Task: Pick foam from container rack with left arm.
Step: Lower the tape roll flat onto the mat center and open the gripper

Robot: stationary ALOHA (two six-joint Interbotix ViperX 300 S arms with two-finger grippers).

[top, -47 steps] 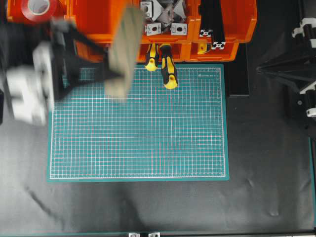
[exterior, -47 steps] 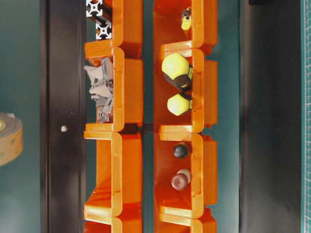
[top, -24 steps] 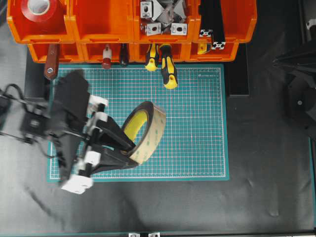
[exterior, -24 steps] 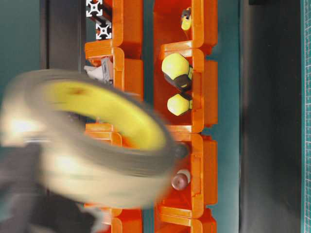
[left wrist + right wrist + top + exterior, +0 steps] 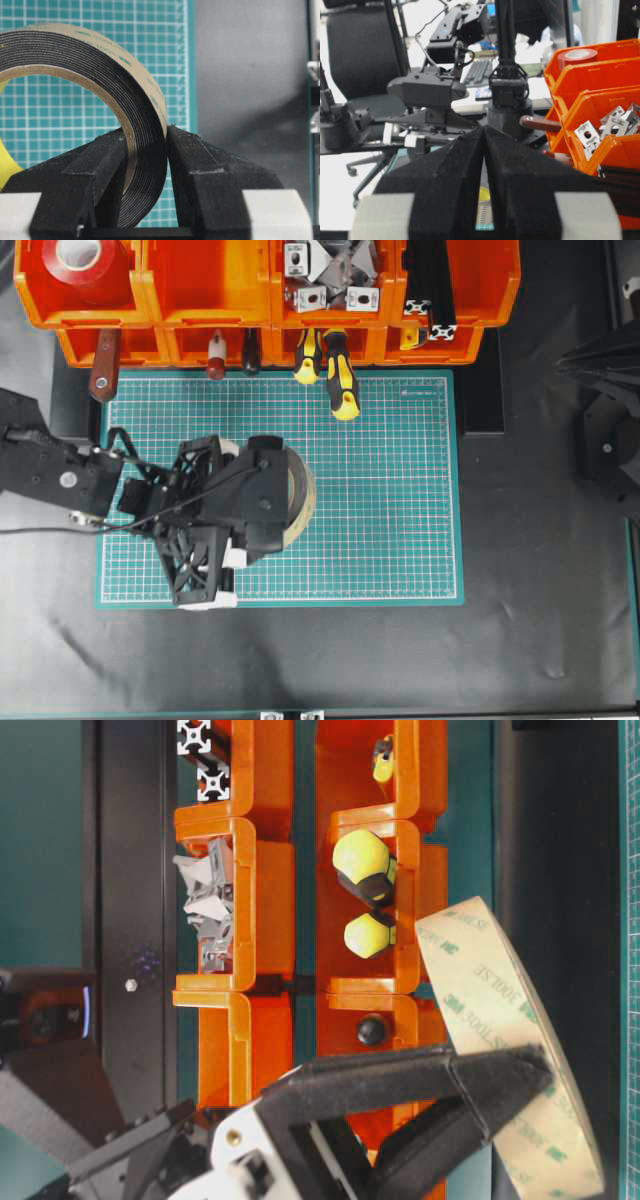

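Where the green cutting mat [image 5: 380,490] lies on the dark tabletop [image 5: 530,620], its white grid covers the middle of the overhead view, and the container rack [image 5: 210,285] of bright orange bins runs along its far edge. Behind the table the right wrist camera shows an office chair [image 5: 357,50] and a cluttered desk with a keyboard [image 5: 479,71] against a bright background. The left gripper [image 5: 146,150] hangs over the left half of the mat with its black fingers [image 5: 100,165] clamped on the foam [image 5: 125,90], one finger inside the ring and one outside, pinching the band; the roll is held roughly flat, out of the rack and above the mat. From overhead only a cream arc of the roll [image 5: 300,502] peeks out beside the wrist, the rest being covered by the arm; whether it touches the mat cannot be told. The table-level view (turned on its side) shows the foam's printed tan backing [image 5: 505,1050] in front of the lower bins, its lower edge cut off by the frame. A red tape roll [image 5: 80,258] sits in the upper left bin, silver brackets [image 5: 330,275] in another, and yellow-and-black screwdrivers [image 5: 340,375] poke out of a lower bin over the mat. The right gripper [image 5: 484,165] stands aside with its fingers pressed together, holding nothing; in the overhead view only part of that arm shows at the right edge.
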